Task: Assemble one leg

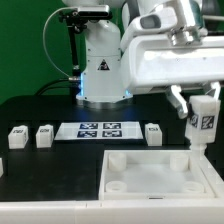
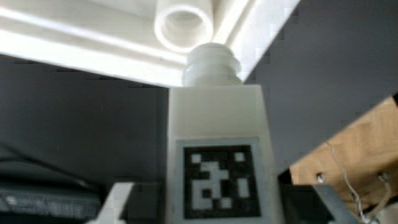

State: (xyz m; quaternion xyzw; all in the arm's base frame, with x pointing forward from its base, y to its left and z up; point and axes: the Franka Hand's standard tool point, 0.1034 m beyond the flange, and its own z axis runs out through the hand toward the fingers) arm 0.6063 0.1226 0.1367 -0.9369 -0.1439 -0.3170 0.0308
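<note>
above the wide white square piece (image 1: 150, 178), at its far corner on the exterior view's right, the gripper (image 1: 203, 104) holds the leg (image 1: 203, 130) firmly pinched. the leg's long axis stands vertical, narrow tip down toward the round corner socket (image 2: 183, 25). risk: in the wrist view the tip looks slightly off the socket's centre, so a straight descent may catch the rim and tilt or jam the leg.
</note>
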